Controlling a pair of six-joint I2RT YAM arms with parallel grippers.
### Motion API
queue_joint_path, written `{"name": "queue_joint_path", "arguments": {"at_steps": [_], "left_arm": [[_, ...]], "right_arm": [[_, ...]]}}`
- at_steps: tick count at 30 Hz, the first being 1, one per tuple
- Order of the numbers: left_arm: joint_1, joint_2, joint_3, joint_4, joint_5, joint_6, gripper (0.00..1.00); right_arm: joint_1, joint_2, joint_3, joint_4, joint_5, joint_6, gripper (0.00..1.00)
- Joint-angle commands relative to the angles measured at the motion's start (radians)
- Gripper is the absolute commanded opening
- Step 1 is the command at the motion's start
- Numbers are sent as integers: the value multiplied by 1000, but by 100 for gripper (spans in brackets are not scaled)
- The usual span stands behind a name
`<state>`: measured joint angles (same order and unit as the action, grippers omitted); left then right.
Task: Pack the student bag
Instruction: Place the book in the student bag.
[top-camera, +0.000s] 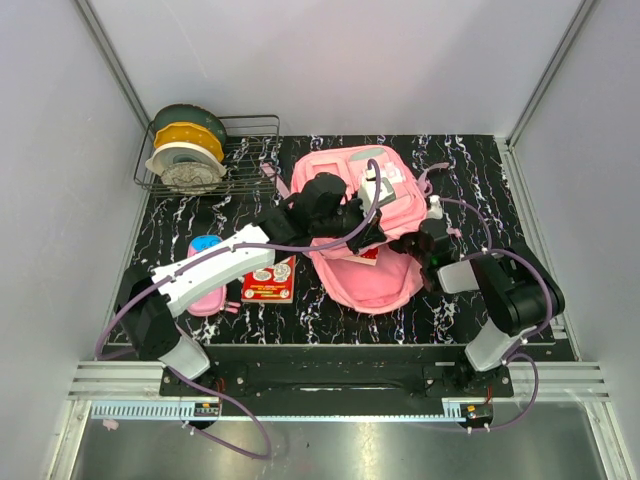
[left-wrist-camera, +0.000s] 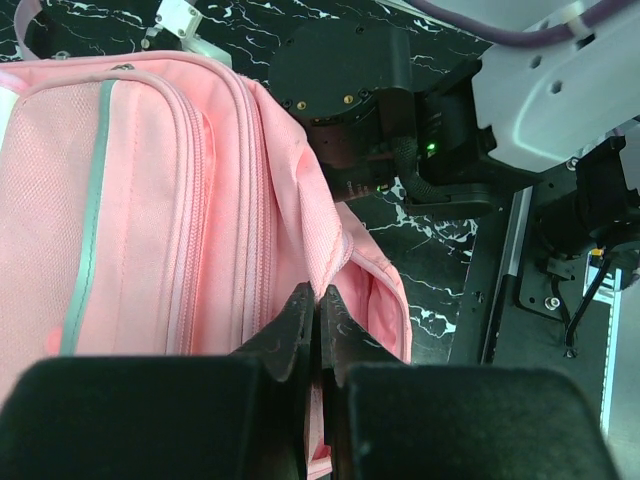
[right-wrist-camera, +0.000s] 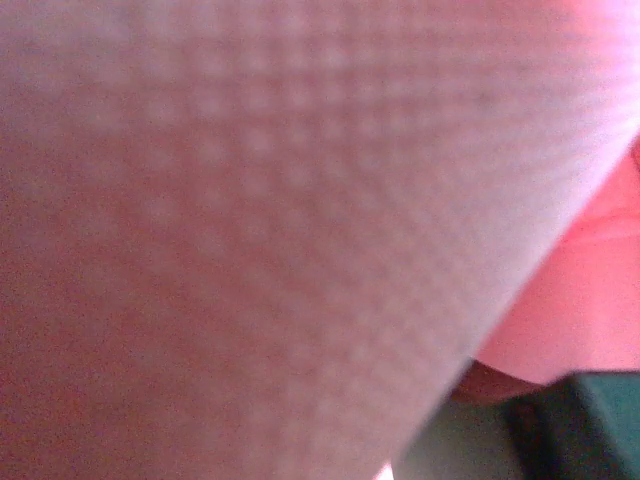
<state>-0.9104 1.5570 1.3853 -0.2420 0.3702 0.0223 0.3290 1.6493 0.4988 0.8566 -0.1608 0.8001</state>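
Left end effector (left-wrist-camera: 317, 300) is clenched on a fold of pink fabric at the rim of the student bag (top-camera: 365, 225). Its two fingers are pressed together with the cloth pinched between them, at the front edge of the bag's lifted flap. The right end effector (top-camera: 433, 240) reaches into the bag's open mouth, under the pinched fold. Its wrist view is filled with blurred pink weave, but it is partly open, not grasping.

The bag lies flat in the middle of the tabletop (top-camera: 470, 300), front pockets and grey stripes facing up. Its long axis runs from the far edge toward the arms' bases, leaning slightly. The looser, opened end seems to point toward the bases, and the mouth itself is mostly in plain view.

Left of the bag, well apart from the right arm, lie a red book (top-camera: 268, 281) and a pencil case (top-camera: 205, 265). My guess is the left arm would be nearer to both once it lets go.
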Motion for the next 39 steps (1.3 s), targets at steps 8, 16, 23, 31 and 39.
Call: {"name": "queue_joint_path", "arguments": {"at_steps": [8, 16, 23, 31, 39], "left_arm": [[18, -49, 29, 130, 55, -2, 0], [48, -64, -3, 147, 16, -19, 0], [65, -74, 1, 158, 12, -19, 0], [77, -78, 8, 165, 16, -21, 0], [77, -97, -8, 188, 61, -42, 0]], "right_arm": [[33, -94, 0, 41, 29, -92, 78], [54, -461, -68, -305, 13, -32, 80], [74, -592, -120, -493, -146, 77, 54], [268, -551, -146, -426, -68, 125, 36], [301, -438, -148, -318, 196, -2, 27]]}}
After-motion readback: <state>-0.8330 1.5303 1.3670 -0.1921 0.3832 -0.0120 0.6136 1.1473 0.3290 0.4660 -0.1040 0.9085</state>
